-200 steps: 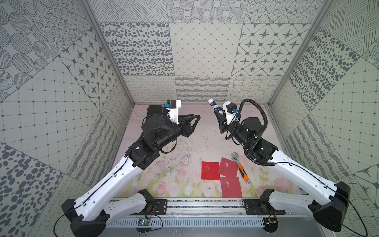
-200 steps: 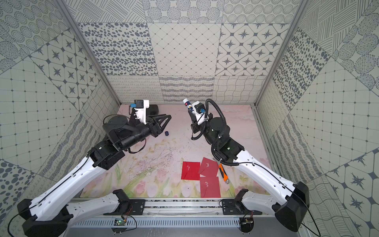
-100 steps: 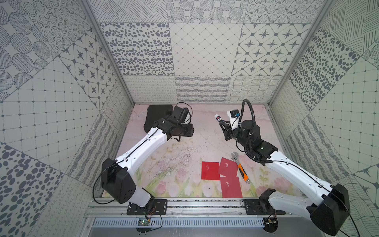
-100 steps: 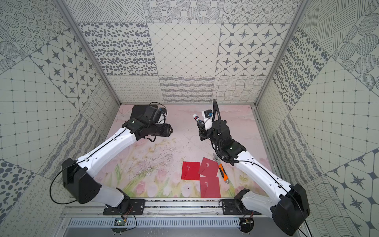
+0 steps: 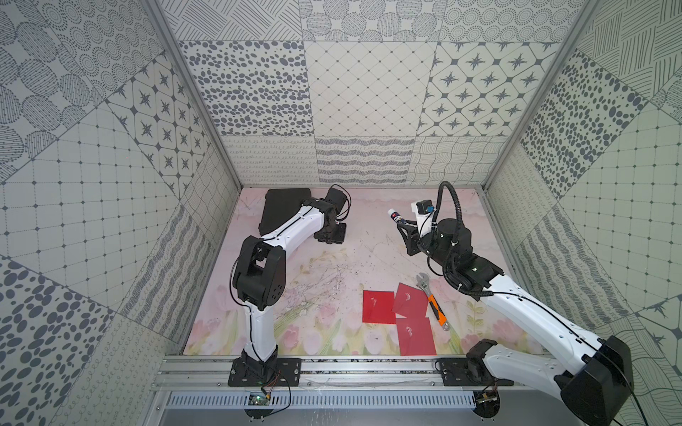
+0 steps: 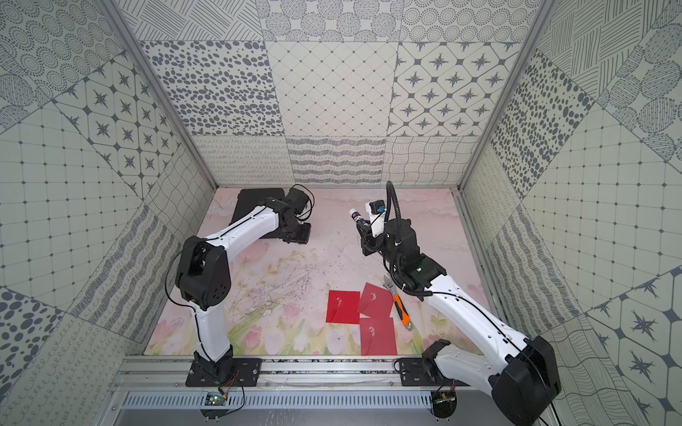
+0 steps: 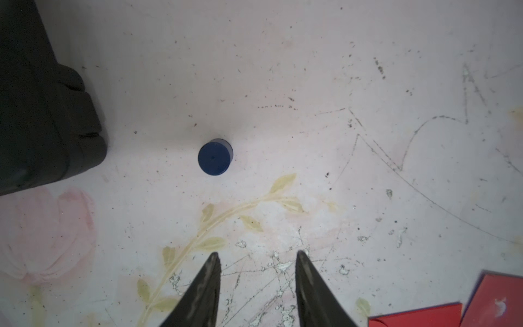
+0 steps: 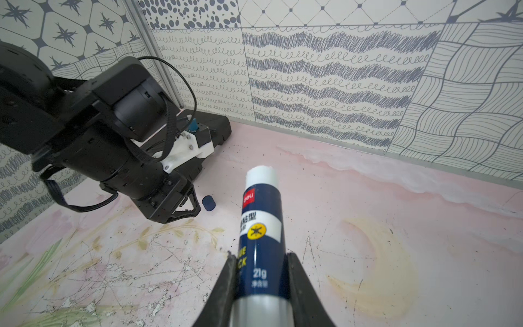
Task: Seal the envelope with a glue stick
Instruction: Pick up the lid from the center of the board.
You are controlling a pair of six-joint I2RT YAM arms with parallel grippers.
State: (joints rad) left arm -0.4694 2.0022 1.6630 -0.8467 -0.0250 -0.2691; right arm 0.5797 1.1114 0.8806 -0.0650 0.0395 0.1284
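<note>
Cap now near lowered L pincer

Glossy plastic glue stick; scuffed, seemingly matt table.

Stereo pair high above whole table; wrist cameras low, blue cap in both.

wrench just right of envelopes
</note>
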